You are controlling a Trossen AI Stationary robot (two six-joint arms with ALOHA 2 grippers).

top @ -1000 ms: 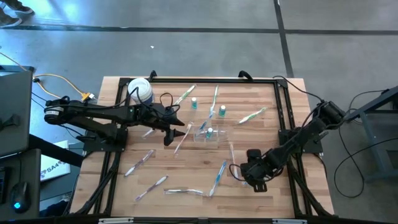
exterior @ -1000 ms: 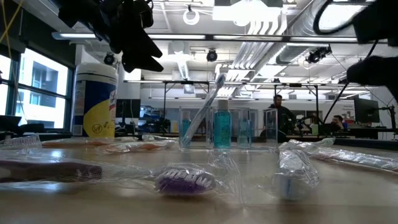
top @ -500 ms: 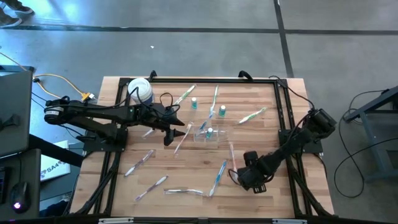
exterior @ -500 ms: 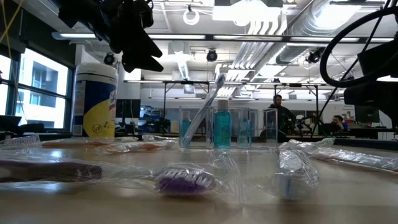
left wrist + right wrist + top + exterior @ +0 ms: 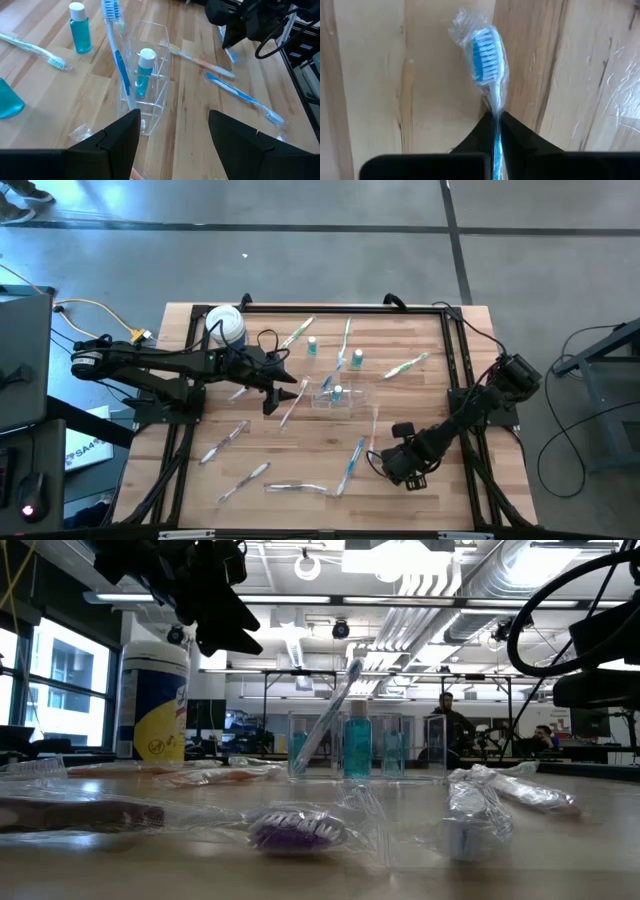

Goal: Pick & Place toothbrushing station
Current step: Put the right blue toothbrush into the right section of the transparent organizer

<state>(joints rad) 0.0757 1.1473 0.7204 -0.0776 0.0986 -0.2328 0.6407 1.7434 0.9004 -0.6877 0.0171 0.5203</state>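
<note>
Right gripper [image 5: 496,120] has now clamped shut on a wrapped blue toothbrush [image 5: 487,55]; left gripper [image 5: 172,125] stays open.

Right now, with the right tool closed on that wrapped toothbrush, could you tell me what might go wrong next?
The right tool pinches the blue-bristled toothbrush in crinkly clear wrap by its thin neck, so it could slip or swivel when lifted. The clear plastic holder is hard to see against the wood and already holds a blue toothbrush and a small blue bottle, so a careless insertion might tip it.
</note>
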